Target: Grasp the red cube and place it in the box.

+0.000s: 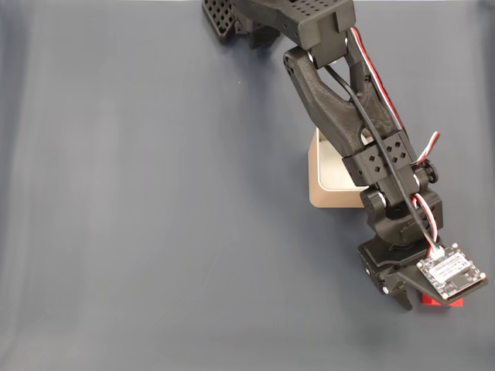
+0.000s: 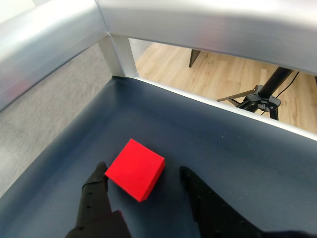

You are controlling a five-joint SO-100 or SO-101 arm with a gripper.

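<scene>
fixed view: black 3d-printed arm runs from the top edge down toward the lower right over a dark blue-grey table mat. red-white-black wires and a black cable run along it. a small circuit board sits on the wrist and hides most of the pincer. the beige square box with rounded corners and white padding lies under the mid arm, about half covered by it; only its left part shows. the small bright red cube peeks out below the circuit board at the lower right, well apart from the box and resting on the mat. the black two-finger gripper sits over the cube; from here the finger gap is hard to read.

wrist view: the red cube sits flat on the mat, turned diagonal to the fingers. the gripper is spread apart, one black finger on the left with its tip touching or just beside the cube's left corner, the other finger on the right with a clear gap to the cube. cube lies between the fingertips, not clamped. beyond the mat edge: silver aluminium frame rail, wooden floor, black tripod.
</scene>
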